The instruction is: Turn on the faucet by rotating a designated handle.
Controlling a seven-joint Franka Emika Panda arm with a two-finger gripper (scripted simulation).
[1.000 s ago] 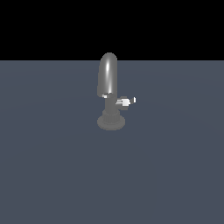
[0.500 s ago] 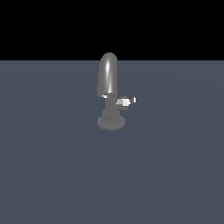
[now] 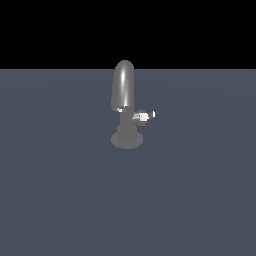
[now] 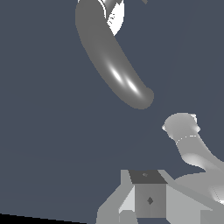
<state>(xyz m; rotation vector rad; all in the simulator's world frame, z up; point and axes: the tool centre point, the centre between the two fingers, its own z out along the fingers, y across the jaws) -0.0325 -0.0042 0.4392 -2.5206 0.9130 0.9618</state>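
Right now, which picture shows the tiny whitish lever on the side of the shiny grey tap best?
The exterior view: the tiny whitish lever sticks out plainly from the shiny grey tap toward that view's right, bright tip visible. The wrist view shows curved grey metal parts up close, but I cannot pick the lever out there.

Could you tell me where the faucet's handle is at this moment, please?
In the exterior view, the handle juts from the faucet column toward that view's right, just below the arched spout and above the round base.
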